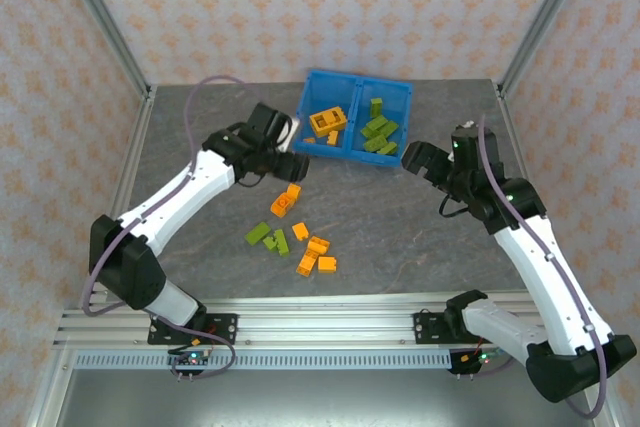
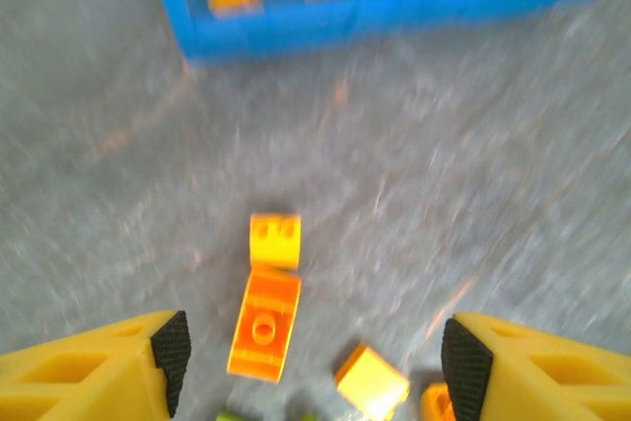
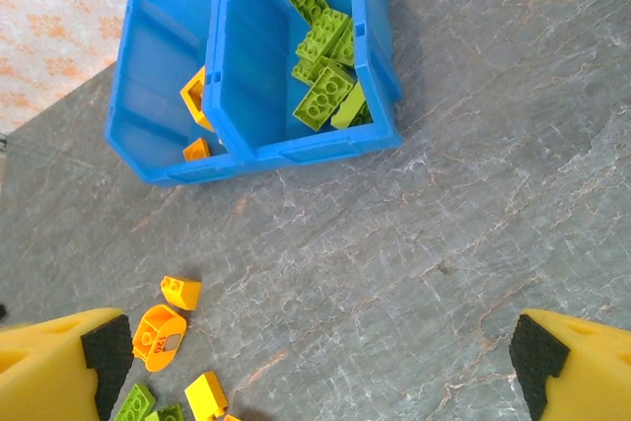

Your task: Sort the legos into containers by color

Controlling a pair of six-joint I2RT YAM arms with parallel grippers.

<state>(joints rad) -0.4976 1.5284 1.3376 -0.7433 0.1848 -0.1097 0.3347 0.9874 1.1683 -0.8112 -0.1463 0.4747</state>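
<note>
Both the left gripper and right gripper are hovering beside the blue bin, jaws released, ready for loose bricks.

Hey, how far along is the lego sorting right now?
Done: the blue bin holds green bricks in its right compartment, orange bricks in its left. In hand: nothing; left fingers and right fingers stand open, empty. Left: roughly ten loose bricks, orange and green, on the table.
</note>
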